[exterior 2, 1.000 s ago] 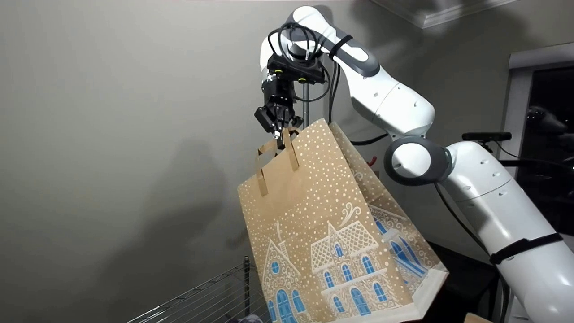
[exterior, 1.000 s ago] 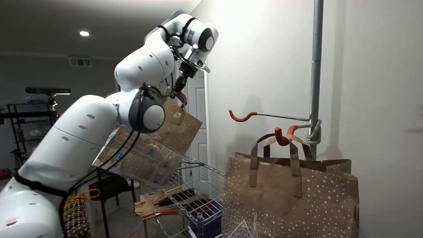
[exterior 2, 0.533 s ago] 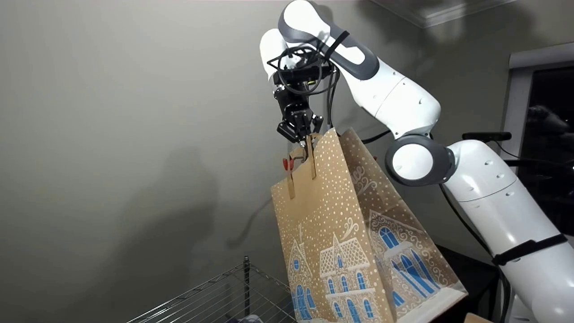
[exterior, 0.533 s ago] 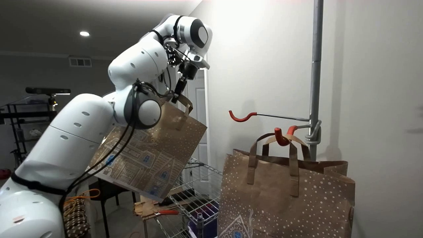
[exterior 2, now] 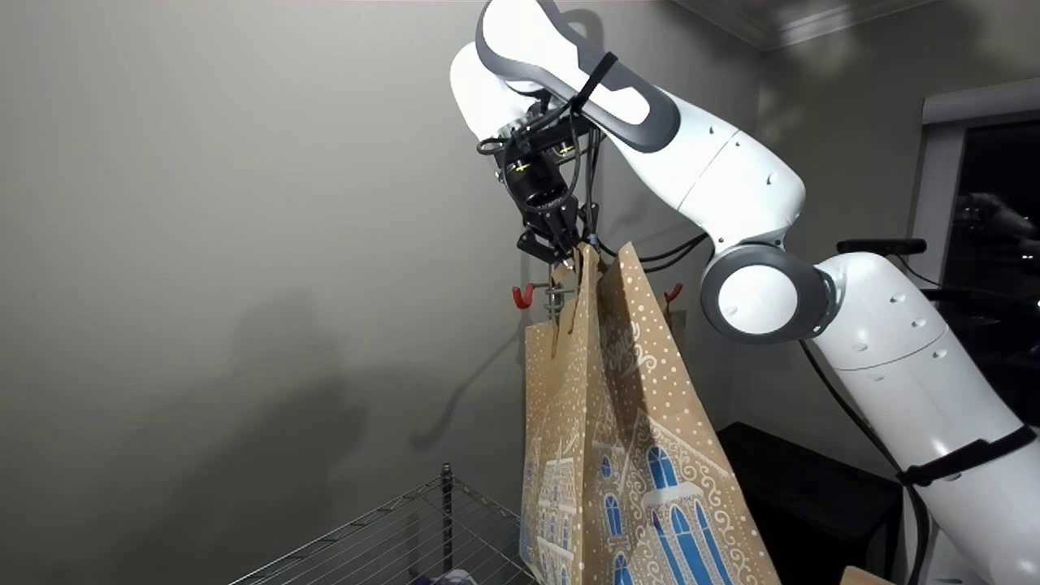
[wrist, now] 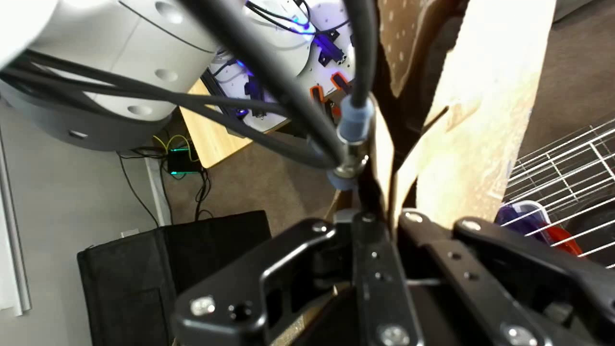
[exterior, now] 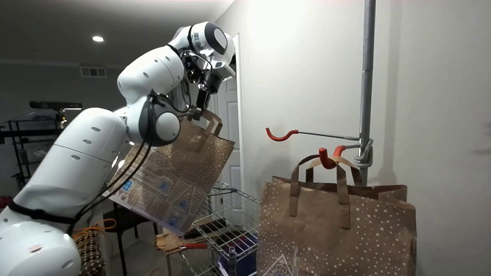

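Paper bag (exterior: 174, 168) hangs tilted in midair in both exterior views. Apart from it, a second bag (exterior: 318, 239) hangs upright. My claw (exterior: 196, 114) grips the tilted one by a handle (exterior: 202, 140); I can't tell whether it has both. A red hook (exterior: 327, 160) carries the second bag.

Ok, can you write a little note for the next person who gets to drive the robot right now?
Gripper: shut on a brown paper bag at its handles; can't tell if one or both.
Where: that bag hangs tilted in the air near the wire rack. A second bag hangs from a red-ended hook on the pole.
Done: the first bag is gripped and up.
Left: it isn't set down or hung up yet.
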Controlling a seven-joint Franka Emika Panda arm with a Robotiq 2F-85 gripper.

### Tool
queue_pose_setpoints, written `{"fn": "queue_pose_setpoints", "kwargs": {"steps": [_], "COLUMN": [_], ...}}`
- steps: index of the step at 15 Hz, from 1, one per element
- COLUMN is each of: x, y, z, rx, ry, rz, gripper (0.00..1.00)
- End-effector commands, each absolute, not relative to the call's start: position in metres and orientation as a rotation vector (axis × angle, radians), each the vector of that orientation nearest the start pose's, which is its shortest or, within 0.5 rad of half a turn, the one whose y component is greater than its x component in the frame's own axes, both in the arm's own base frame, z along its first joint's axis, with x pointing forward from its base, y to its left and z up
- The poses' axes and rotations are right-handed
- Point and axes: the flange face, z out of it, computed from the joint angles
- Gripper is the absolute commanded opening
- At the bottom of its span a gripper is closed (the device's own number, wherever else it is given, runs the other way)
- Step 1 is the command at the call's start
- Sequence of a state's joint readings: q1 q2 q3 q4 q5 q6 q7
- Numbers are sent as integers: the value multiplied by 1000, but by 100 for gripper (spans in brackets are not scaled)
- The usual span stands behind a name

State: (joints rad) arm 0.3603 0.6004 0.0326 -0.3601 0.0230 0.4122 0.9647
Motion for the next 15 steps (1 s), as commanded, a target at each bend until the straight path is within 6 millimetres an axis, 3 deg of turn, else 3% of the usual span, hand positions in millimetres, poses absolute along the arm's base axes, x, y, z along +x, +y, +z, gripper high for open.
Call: {"fn": "queue_pose_setpoints", "kwargs": {"steps": [1,2,3,8,10,15], "x": [479,479,490,487,491,527], "y": [192,192,196,195,208,202], "z": [708,710,701,706,700,685], "rx": [-3241,-3229,-3242,-3238,-3363,-3553], "ry": [937,936,923,926,879,904], "rz": [853,850,799,789,674,402], "gripper": [0,0,2,1,0,0]}}
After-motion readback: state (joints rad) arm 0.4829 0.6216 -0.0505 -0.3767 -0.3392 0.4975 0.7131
